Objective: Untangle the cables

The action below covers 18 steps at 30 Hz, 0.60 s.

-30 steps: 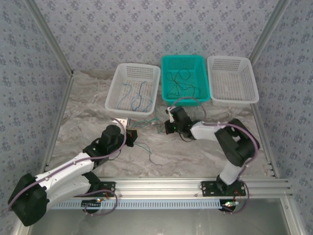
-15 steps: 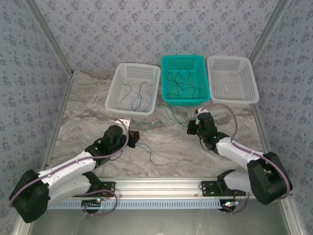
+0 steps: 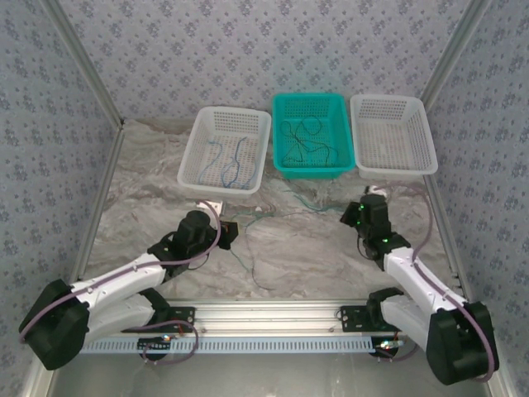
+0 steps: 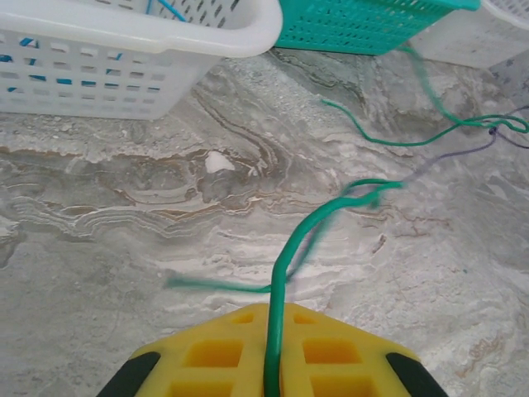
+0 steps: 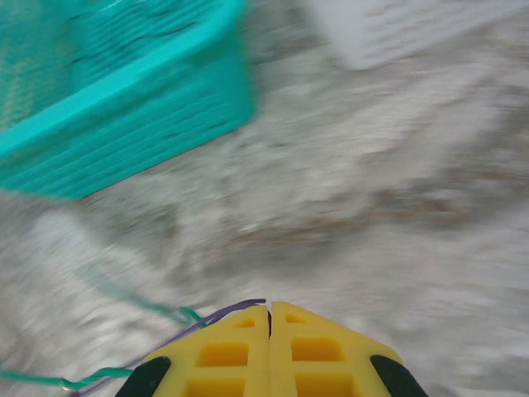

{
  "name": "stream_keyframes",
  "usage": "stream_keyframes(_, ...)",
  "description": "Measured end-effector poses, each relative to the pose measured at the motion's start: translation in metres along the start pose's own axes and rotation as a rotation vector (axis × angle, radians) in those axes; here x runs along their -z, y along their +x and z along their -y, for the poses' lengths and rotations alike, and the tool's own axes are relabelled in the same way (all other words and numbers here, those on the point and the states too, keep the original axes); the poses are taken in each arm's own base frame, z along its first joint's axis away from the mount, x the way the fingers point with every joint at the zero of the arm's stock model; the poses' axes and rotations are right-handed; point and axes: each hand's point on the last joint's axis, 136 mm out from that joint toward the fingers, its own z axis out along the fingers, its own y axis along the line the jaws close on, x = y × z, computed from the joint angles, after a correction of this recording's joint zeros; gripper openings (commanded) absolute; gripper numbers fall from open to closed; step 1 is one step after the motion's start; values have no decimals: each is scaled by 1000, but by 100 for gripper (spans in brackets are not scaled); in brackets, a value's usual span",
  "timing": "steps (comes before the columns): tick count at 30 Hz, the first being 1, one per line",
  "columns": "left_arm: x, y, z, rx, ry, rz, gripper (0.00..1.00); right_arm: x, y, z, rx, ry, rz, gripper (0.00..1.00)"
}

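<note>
The right gripper [image 5: 269, 309] has its two yellow fingers [image 5: 216, 356] pressed flat together. A thin purple wire [image 5: 231, 308] leaves the seam at their tips and runs off to the lower left. Just beside it a teal-green wire [image 5: 183, 314] hangs above the marbled worktop [image 5: 372, 207], curled into a small loop near the fingers. Beyond, blurred, stand a teal basket [image 5: 124, 107] and the corner of a white basket [image 5: 397, 29], set apart.
</note>
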Motion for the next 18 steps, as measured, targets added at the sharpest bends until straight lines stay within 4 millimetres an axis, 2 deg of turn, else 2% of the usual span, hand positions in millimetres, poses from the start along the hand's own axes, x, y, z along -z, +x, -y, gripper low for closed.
stream_keyframes(4, -2, 1, -3, 0, -13, -4, 10, 3, 0, 55, -110, 154, 3, 0)
stream_keyframes(7, -3, 3, -4, 1, -17, -9, 10, 9, 0, 72, -162, 203, 7, 0)
stream_keyframes(10, -4, 4, -5, 1, -21, -15, 10, 18, -5, 77, -208, 211, 31, 0)
stream_keyframes(13, -5, 5, -5, 1, -22, -17, 10, 30, -14, 74, -240, 194, 63, 0)
stream_keyframes(15, -6, 6, -6, 1, -23, -19, 9, 39, -30, 65, -248, 162, 102, 0)
stream_keyframes(18, -8, 8, -7, 1, -28, -27, 9, 58, -65, 48, -251, 111, 184, 0)
